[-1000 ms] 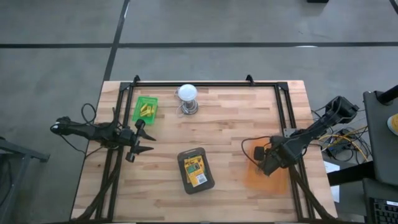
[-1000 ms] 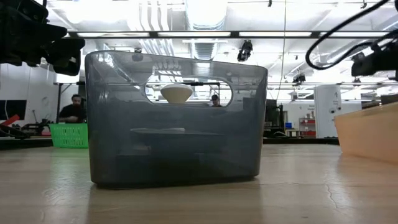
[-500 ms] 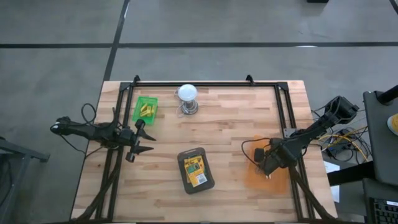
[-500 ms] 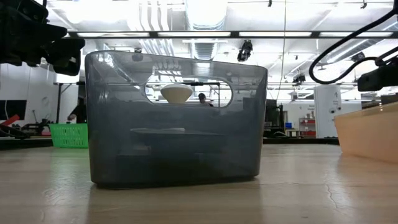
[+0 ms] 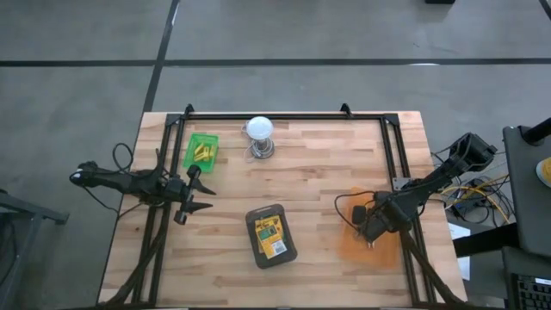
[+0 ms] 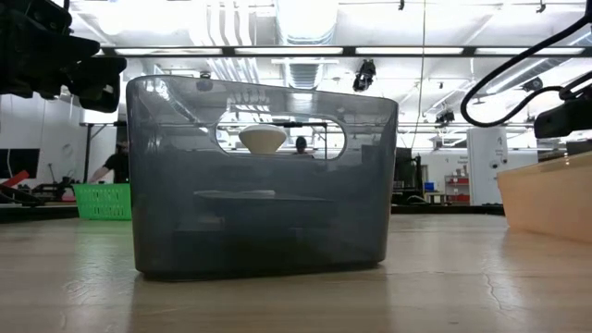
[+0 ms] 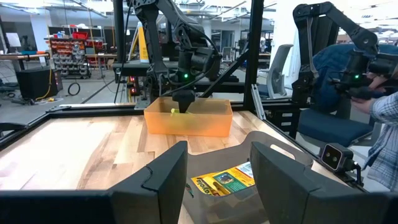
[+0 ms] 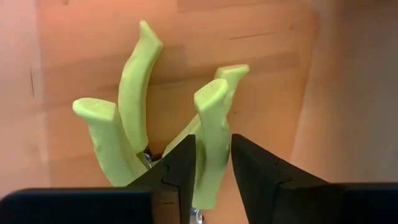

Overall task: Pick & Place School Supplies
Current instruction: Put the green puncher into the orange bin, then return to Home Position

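Observation:
My right gripper (image 5: 370,234) points down into the orange bin (image 5: 385,255) at the table's right, its fingers close on either side of a curved yellow-green piece (image 8: 211,130). Three more such pieces (image 8: 134,81) fan out on the bin's floor. A green-and-yellow crayon box (image 5: 270,238) lies flat in the grey bin (image 5: 251,226) near the middle front. More yellow pieces (image 5: 204,151) lie in the green basket (image 5: 190,158) at the back left. My left gripper (image 5: 205,198) hangs open and level at the table's left, holding nothing. My right gripper has one yellow-green piece (image 8: 212,155) between its two fingers, which come from above and point down. The piece fills the narrow gap and runs on past the fingertips toward the bin's floor. Whether it is lifted or rests on the floor, I cannot tell.
A white round bulb on a metal base (image 5: 260,131) stands at the back middle. A black frame (image 5: 284,117) runs along the table's far edge and both sides. Bare wood lies between the grey bin and the orange bin. People move in the room behind (image 6: 301,145).
My right gripper has sunk a little into the orange bin, then kept still.

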